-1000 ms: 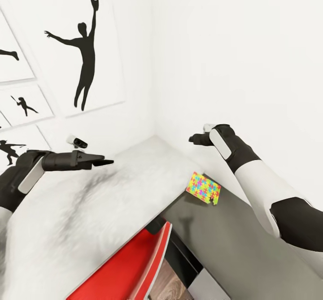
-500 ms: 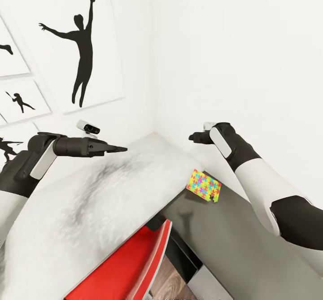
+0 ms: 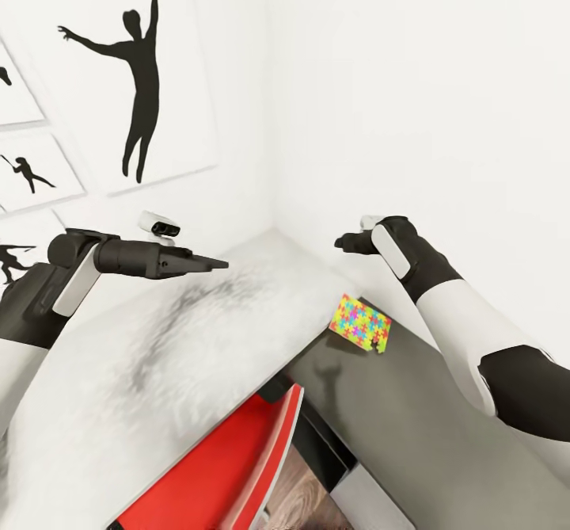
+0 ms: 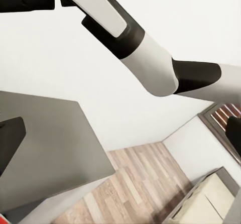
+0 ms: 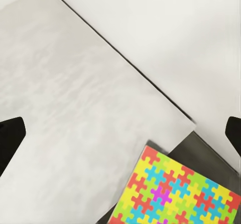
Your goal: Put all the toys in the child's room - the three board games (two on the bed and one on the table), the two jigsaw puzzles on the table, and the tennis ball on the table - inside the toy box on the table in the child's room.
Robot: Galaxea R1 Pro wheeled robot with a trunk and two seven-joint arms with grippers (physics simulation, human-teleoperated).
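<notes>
the right gripper [image 3: 346,242] is hovering above the jigsaw puzzle [image 3: 360,323] with jaws spread wide - probably preparing to grasp it; the left gripper [image 3: 212,261] is spread wide open - holding nothing.

We see a matt, pale, cloudy-mottled worktop [image 3: 198,356] beside a smooth dark grey cabinet top [image 3: 412,427]. The jigsaw puzzle [image 3: 360,323] looks like bright printed card. A glossy red plastic chair [image 3: 229,467] stands over wood-plank floor [image 4: 135,184]. The walls [image 3: 412,102] are plain matt white.
</notes>
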